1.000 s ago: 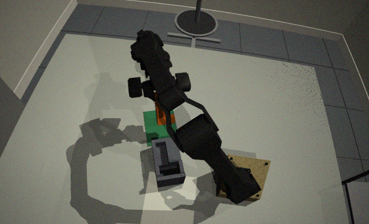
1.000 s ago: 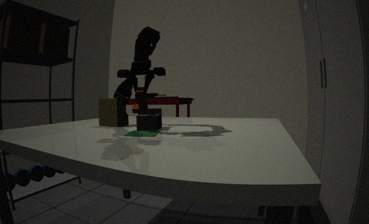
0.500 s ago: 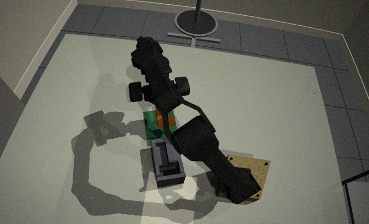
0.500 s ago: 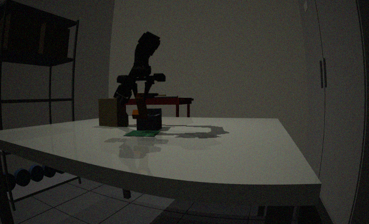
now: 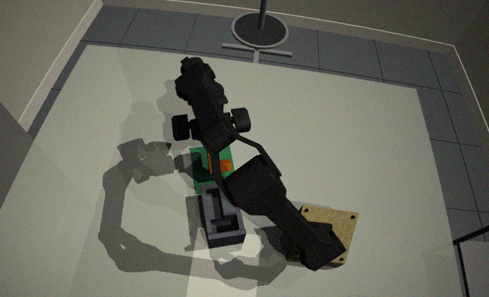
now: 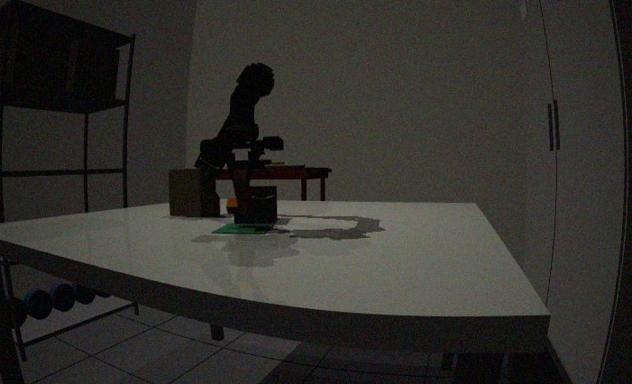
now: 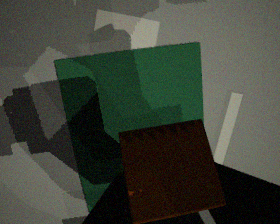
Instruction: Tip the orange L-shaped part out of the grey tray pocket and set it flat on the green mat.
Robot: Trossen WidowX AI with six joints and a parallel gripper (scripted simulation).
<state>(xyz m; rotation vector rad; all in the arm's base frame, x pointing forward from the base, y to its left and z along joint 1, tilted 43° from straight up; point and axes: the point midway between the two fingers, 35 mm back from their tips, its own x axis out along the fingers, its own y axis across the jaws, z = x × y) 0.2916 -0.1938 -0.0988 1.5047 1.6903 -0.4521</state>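
My gripper (image 6: 242, 176) (image 7: 161, 175) is shut on the orange part (image 5: 225, 165) (image 6: 232, 204) (image 7: 171, 170), pinching it between the fingers; the wrist hides the fingertips in the top view. The part hangs over the green mat (image 5: 225, 151) (image 6: 243, 230) (image 7: 176, 70) in the top view. The wrist view shows it dark, in front of the mat's near right side. Its exact tilt and its gap above the mat are hard to tell in the dim light. The grey tray (image 5: 228, 239) (image 6: 264, 211) stands beside the mat, its pocket showing empty.
The arm's base stands on a wooden block (image 5: 336, 218) (image 6: 184, 191) at the lower right in the top view. The arm reaches over the tray's right side. Dark shadows of the arm fall across the mat and table. A red table (image 6: 320, 172) stands in the background.
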